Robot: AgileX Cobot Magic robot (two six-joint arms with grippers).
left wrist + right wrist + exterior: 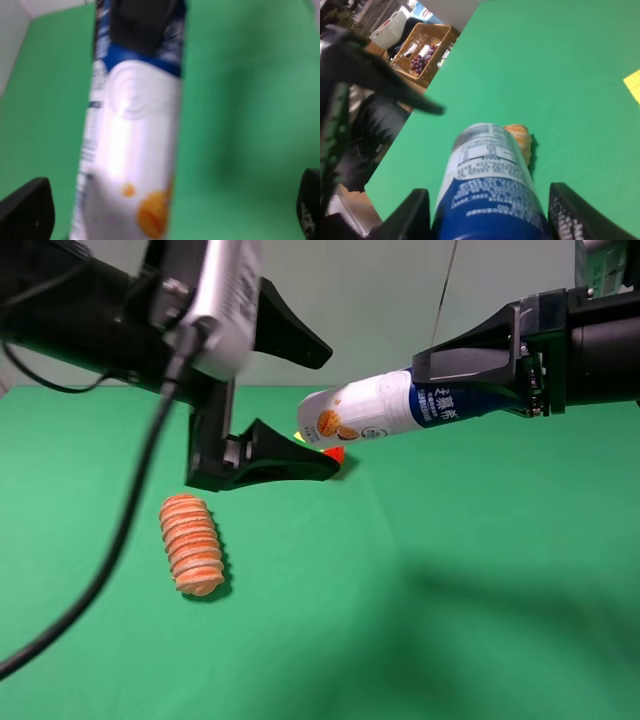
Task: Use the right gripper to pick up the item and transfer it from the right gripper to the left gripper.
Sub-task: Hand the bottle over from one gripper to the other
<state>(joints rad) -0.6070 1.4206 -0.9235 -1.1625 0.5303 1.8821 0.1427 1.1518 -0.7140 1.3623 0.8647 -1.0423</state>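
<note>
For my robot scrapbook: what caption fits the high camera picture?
Right end effector holds the bottle sideways, its white end by the open left end effector, above the green table.

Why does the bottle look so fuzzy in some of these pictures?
Left wrist view: the bottle sits close to the lens, blurred, with a glare patch on its white body. Right wrist view: its blue end is soft too. Exterior high view: sharp, with soft shadows on the green cloth.

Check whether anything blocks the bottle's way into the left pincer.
Nothing visible does. The bottle, shut in the right pincer, has its white end between the fingers of the open left pincer; the orange roll lies on the cloth below.
</note>
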